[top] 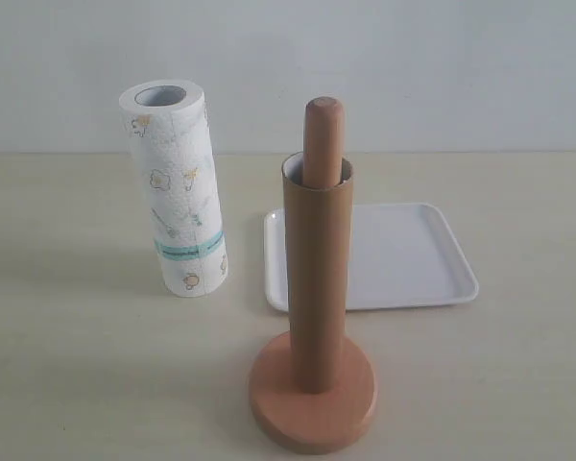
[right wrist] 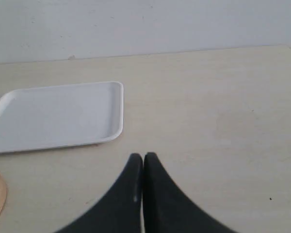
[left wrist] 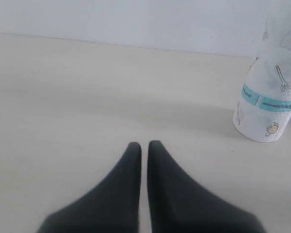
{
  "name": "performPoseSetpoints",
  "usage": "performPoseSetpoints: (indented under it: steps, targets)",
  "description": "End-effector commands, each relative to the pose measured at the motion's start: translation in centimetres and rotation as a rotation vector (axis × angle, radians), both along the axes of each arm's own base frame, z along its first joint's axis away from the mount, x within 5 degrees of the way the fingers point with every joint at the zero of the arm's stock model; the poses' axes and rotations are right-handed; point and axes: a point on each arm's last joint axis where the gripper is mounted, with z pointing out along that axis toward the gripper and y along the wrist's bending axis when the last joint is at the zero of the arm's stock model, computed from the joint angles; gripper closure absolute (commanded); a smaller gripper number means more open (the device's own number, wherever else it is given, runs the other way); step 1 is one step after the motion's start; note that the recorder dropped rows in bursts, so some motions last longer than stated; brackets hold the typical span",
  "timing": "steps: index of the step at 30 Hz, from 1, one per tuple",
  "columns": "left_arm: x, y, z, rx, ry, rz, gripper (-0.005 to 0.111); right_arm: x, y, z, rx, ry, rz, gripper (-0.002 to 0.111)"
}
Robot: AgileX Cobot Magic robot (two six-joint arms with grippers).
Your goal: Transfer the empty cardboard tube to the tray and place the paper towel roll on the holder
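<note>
Left gripper [left wrist: 141, 144] and right gripper [right wrist: 143, 155]: closed, empty.

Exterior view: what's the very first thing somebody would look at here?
The tall brown tube grabs the eye: it stands front and centre, slipped over the wooden holder, whose round top pokes out above. The printed towel roll stands upright to the left, apart from it. A flat white tray lies behind, to the right.
</note>
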Motion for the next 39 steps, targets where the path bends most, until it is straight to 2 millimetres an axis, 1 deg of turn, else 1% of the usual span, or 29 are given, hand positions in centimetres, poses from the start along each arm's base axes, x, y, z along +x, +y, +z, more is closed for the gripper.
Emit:
performPoseSetpoints:
  steps: [1, 4, 8, 9, 11, 13, 14, 17, 18, 19, 21, 22, 24, 26, 27, 28, 29, 30, 31, 32, 33, 34, 35, 36, 39]
  targets:
    - [0.0, 0.0, -0.1, -0.005, 0.002, -0.001, 0.103, 0.0, 0.0, 0.1, -0.004, -0.014, -0.003, 0.108]
    - [0.0, 0.0, -0.1, -0.005, 0.002, -0.001, 0.103, 0.1, 0.0, 0.8, -0.029, -0.088, 0.001, 0.108]
    - [0.0, 0.0, -0.1, -0.005, 0.002, -0.001, 0.103, 0.2, -0.1, 2.9, -0.02, -0.323, -0.012, 0.108]
    - [0.0, 0.0, -0.1, -0.005, 0.002, -0.001, 0.103, 0.1, -0.2, 3.7, -0.013, -0.413, -0.017, 0.108]
    - [0.0, 0.0, -0.1, -0.005, 0.002, -0.001, 0.103, 0.0, -0.2, 4.5, -0.007, -0.5, -0.022, 0.108]
    - [0.0, 0.0, -0.1, -0.005, 0.002, -0.001, 0.103, -0.4, -0.3, 5.7, 0.005, -0.637, -0.03, 0.108]
    - [0.0, 0.0, -0.1, -0.005, 0.002, -0.001, 0.103, -0.7, -0.3, 6.3, 0.024, -0.706, -0.033, 0.108]
    - [0.0, 0.0, -0.1, -0.005, 0.002, -0.001, 0.103, -2.2, -0.5, 8.5, 0.095, -1.004, -0.036, 0.108]
    - [0.0, 0.0, -0.1, -0.005, 0.002, -0.001, 0.103, -3.1, -0.6, 9.3, 0.145, -1.136, -0.026, 0.108]
    - [0.0, 0.0, -0.1, -0.005, 0.002, -0.001, 0.103, -3.8, -0.7, 9.8, 0.212, -1.227, -0.002, 0.108]
    - [0.0, 0.0, -0.1, -0.005, 0.002, -0.001, 0.103, -5.0, -0.9, 10.7, 0.328, -1.358, 0.031, 0.108]
    - [0.0, 0.0, -0.1, -0.005, 0.002, -0.001, 0.103, -5.4, -1.1, 11.8, 0.346, -1.382, 0.029, 0.108]
    - [0.0, 0.0, -0.1, -0.005, 0.002, -0.001, 0.103, -5.9, -1.1, 14.3, 0.345, -1.355, 0.033, 0.108]
    - [0.0, 0.0, -0.1, -0.005, 0.002, -0.001, 0.103, -6.3, -1.0, 16.7, 0.318, -1.266, 0.029, 0.108]
    - [0.0, 0.0, -0.1, -0.005, 0.002, -0.001, 0.103, -6.0, -0.9, 18.1, 0.308, -1.179, 0.027, 0.108]
    - [0.0, 0.0, -0.1, -0.005, 0.002, -0.001, 0.103, -5.3, -0.7, 18.9, 0.283, -1.068, 0.024, 0.108]
    - [0.0, 0.0, -0.1, -0.005, 0.002, -0.001, 0.103, -4.0, -0.4, 20.7, 0.226, -0.866, 0.015, 0.108]
    - [0.0, 0.0, -0.1, -0.005, 0.002, -0.001, 0.103, -3.5, -0.4, 21.4, 0.212, -0.791, 0.008, 0.108]
    - [0.0, 0.0, -0.1, -0.005, 0.002, -0.001, 0.103, -1.7, -0.3, 21.5, 0.179, -0.578, -0.009, 0.108]
    - [0.0, 0.0, -0.1, -0.005, 0.002, -0.001, 0.103, -0.8, -0.2, 21.3, 0.142, -0.482, -0.016, 0.108]
    - [0.0, 0.0, -0.1, -0.005, 0.002, -0.001, 0.103, 0.7, -0.1, 20.4, 0.07, -0.335, -0.019, 0.108]
    - [0.0, 0.0, -0.1, -0.005, 0.002, -0.001, 0.103, 1.4, 0.0, 19.9, 0.053, -0.279, -0.019, 0.108]
    - [0.0, 0.0, -0.1, -0.005, 0.002, -0.001, 0.103, 2.7, 0.1, 19.0, 0.045, -0.176, -0.021, 0.108]
    - [0.0, 0.0, -0.1, -0.005, 0.002, -0.001, 0.103, 3.4, 0.1, 18.5, 0.04, -0.115, -0.022, 0.108]
    - [0.0, 0.0, -0.1, -0.005, 0.002, -0.001, 0.103, 4.9, 0.9, 17.1, 0.136, 0.053, 0.021, 0.108]
